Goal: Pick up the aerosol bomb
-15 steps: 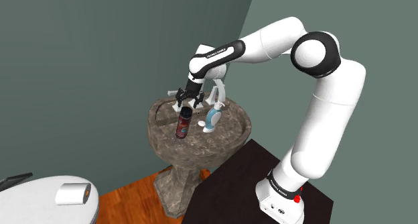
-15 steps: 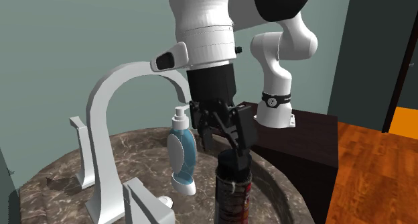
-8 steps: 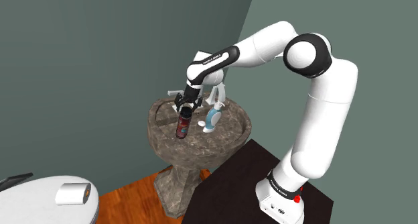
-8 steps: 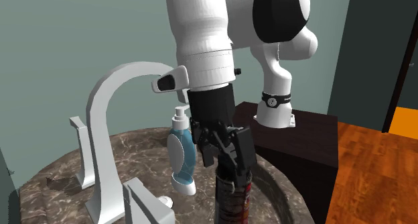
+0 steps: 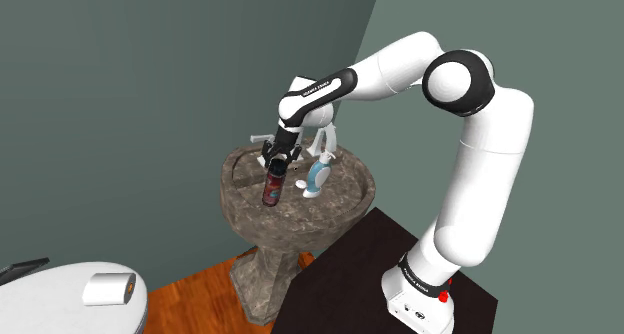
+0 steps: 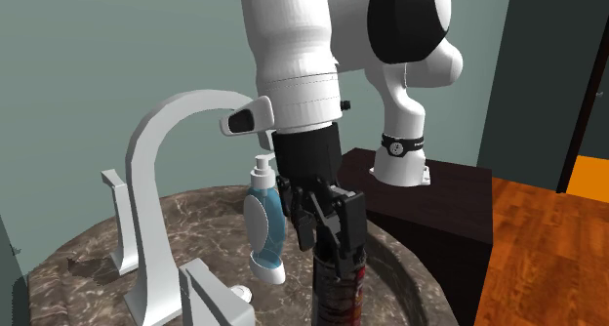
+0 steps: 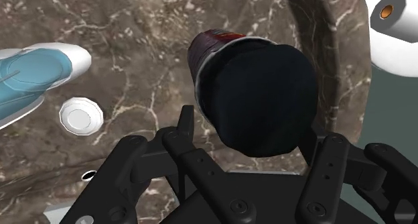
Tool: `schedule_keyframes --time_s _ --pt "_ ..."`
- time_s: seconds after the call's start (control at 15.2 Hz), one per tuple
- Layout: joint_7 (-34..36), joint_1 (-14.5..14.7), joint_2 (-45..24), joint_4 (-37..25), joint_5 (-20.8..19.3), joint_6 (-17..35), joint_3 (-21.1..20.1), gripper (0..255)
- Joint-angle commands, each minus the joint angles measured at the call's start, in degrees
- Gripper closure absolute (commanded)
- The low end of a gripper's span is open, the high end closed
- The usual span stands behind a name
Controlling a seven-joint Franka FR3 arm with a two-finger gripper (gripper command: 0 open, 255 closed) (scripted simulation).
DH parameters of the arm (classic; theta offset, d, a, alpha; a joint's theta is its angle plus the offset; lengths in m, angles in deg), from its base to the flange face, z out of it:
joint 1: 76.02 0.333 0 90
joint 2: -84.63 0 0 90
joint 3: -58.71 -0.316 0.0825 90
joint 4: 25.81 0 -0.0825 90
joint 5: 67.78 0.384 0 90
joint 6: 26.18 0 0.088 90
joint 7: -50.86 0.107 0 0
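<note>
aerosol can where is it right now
In the shoulder view the aerosol can stands upright in the marbled sink, just left of the blue soap bottle, with the pincer at its black cap.

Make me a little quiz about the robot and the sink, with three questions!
1. True or false: the tool sits over the soap bottle.
2. What colour is the soap bottle's body? A red, B blue, C green.
3. Fill in: the white ___ arches over the marbled sink.
Key: 1 false, it is at the top of the aerosol can, beside the bottle. 2 B. 3 tap.
</note>
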State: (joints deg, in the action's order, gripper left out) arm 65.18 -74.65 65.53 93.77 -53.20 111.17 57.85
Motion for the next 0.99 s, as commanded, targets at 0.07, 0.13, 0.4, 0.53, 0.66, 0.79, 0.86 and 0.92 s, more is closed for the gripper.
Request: schedule_keyframes --time_s 0.07,0.13,0.4,0.53,0.66,0.79,0.86,0.92 --pt "0.14 0.08 -0.07 0.08 -0.04 -0.15 -0.03 255" --pt "0.32 0.10 0.49 0.01 -0.17 -0.77 0.02 255" --pt "1.01 0.16 2.61 -0.45 -0.70 -3.30 0.21 255" --pt "1.35 0.18 3.62 -0.75 -0.95 -4.59 0.30 255" --pt "1.69 0.19 4.60 -1.09 -1.19 -5.89 0.38 255" --pt "2.01 0.20 5.53 -1.49 -1.43 -7.21 0.44 255" --pt "2.18 0.20 5.99 -1.71 -1.54 -7.87 0.48 255" --pt "2.34 0.20 6.43 -1.94 -1.66 -8.53 0.51 255"
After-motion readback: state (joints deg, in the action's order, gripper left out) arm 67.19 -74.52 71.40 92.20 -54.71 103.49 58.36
